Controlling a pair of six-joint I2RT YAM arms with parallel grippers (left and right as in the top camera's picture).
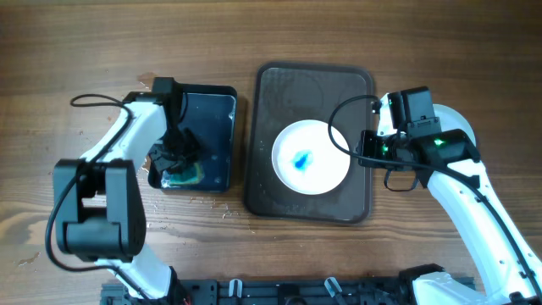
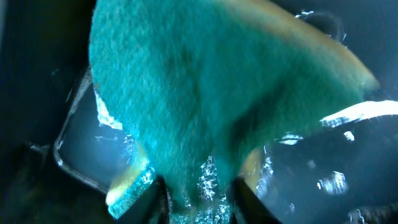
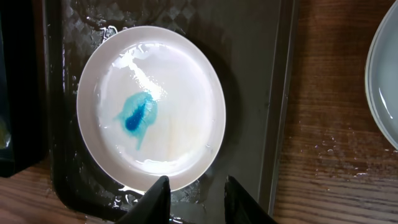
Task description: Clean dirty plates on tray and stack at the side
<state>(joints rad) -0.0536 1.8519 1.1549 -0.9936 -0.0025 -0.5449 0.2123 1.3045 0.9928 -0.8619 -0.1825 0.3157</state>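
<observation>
One white plate (image 1: 310,158) (image 3: 177,74) with a blue smear (image 3: 135,117) at its centre lies on the dark brown tray (image 1: 279,85) (image 3: 261,93). My right gripper (image 1: 360,148) (image 3: 196,182) hovers at the plate's right rim. It is open a little, and only wet tray shows between its fingers. My left gripper (image 1: 178,165) (image 2: 199,186) is down in the small black tray (image 1: 216,106), shut on the green sponge (image 1: 188,175) (image 2: 217,93), which fills the left wrist view. The edge of a second white plate (image 3: 385,81) lies on the table to the right of the brown tray.
Water drops lie on the wood (image 1: 207,203) below the black tray. Film and puddles wet the brown tray floor (image 3: 124,25). Both arms' cables loop above them. A dark rail (image 1: 296,292) runs along the front edge of the table.
</observation>
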